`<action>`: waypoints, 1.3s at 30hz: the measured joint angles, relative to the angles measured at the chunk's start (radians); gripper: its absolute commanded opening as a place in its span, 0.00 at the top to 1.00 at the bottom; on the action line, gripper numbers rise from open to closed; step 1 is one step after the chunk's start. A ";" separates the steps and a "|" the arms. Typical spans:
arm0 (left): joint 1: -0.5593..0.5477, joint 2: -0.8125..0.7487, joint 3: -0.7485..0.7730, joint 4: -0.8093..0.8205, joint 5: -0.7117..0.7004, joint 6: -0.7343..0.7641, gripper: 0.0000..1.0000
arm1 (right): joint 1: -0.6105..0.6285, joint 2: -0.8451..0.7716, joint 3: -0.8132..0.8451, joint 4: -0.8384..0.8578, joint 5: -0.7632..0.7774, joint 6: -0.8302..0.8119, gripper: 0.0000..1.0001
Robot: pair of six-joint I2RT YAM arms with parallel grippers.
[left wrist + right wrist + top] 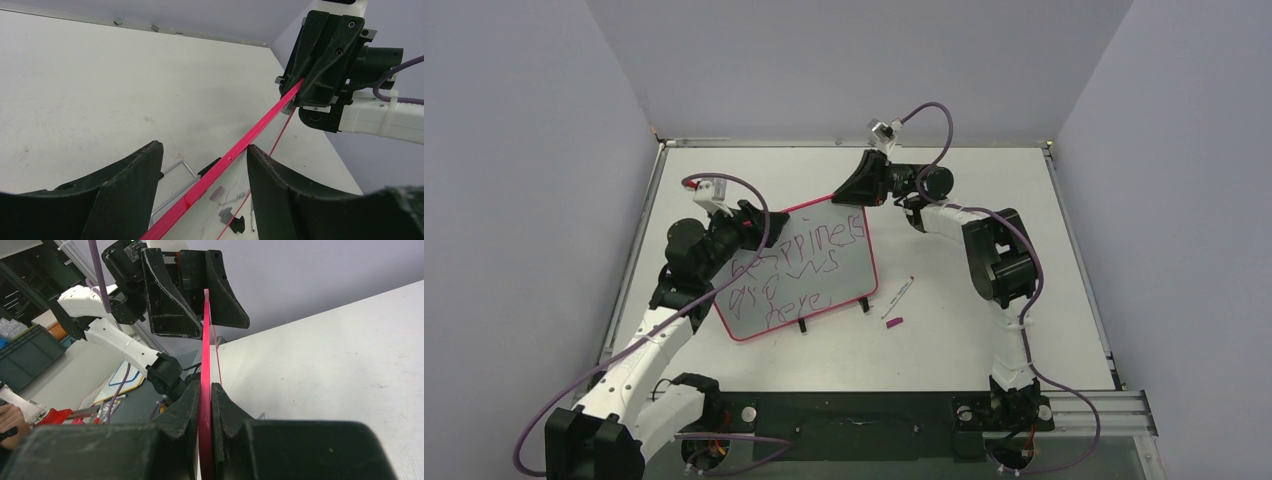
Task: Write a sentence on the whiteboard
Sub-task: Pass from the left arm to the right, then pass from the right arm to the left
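— Where's our whiteboard (849,285)?
— Left of centre on the table (984,190), tilted up, the sentence (819,240) across it. Our right gripper (861,185) is clamped on its far corner. Our left gripper (759,222) straddles the frame, fingers wide.
— Then we should move slowly and keep both ends level, so it can't twist.

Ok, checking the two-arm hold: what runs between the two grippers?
The red frame edge of the whiteboard: it passes between the fingers of the open left gripper and ends clamped in the right gripper. The left wrist view shows it.
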 measured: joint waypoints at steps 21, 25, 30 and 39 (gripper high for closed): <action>0.009 0.104 0.274 -0.244 0.034 0.063 0.41 | -0.014 0.000 -0.003 0.001 0.088 -0.006 1.00; 0.010 0.106 0.289 -0.245 0.024 0.014 0.41 | -0.014 0.000 -0.001 0.001 0.095 0.001 1.00; 0.009 0.054 0.109 0.032 -0.088 -0.177 0.41 | -0.016 0.000 -0.001 0.001 0.066 0.002 1.00; 0.006 0.018 -0.048 0.365 -0.222 -0.309 0.41 | -0.014 0.004 -0.001 0.001 0.021 0.004 1.00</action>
